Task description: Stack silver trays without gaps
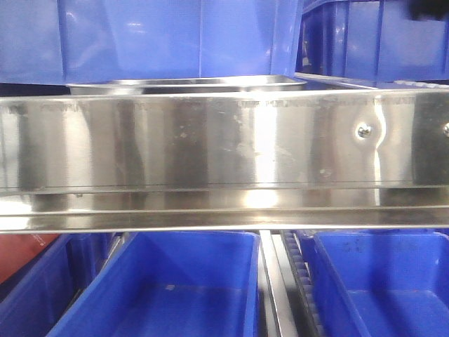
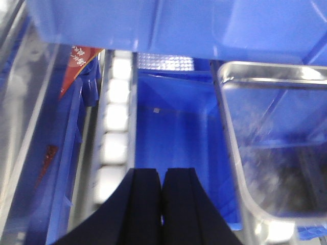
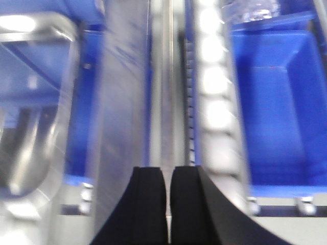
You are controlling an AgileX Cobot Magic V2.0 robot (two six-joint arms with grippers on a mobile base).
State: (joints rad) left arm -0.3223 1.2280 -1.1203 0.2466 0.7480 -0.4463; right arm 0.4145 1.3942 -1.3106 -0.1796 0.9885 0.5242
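Observation:
A silver tray (image 1: 189, 86) shows as a thin shiny rim above the steel shelf rail, under a blue bin. In the left wrist view a silver tray (image 2: 276, 148) sits to the right of my left gripper (image 2: 162, 176), which is shut and empty, over a blue bin. In the right wrist view a silver tray (image 3: 30, 107) lies at the left. My right gripper (image 3: 168, 176) is shut and empty, over a steel divider, apart from the tray. Only the blurred dark tip of my right gripper shows in the front view, at the top right corner.
A long steel shelf rail (image 1: 224, 147) with screws crosses the front view. Blue bins stand above (image 1: 175, 35) and below (image 1: 175, 288) it. Roller tracks (image 2: 115, 127) (image 3: 214, 97) run between bins (image 2: 173, 132) (image 3: 278, 102). A red label (image 2: 76, 64) hangs at the left.

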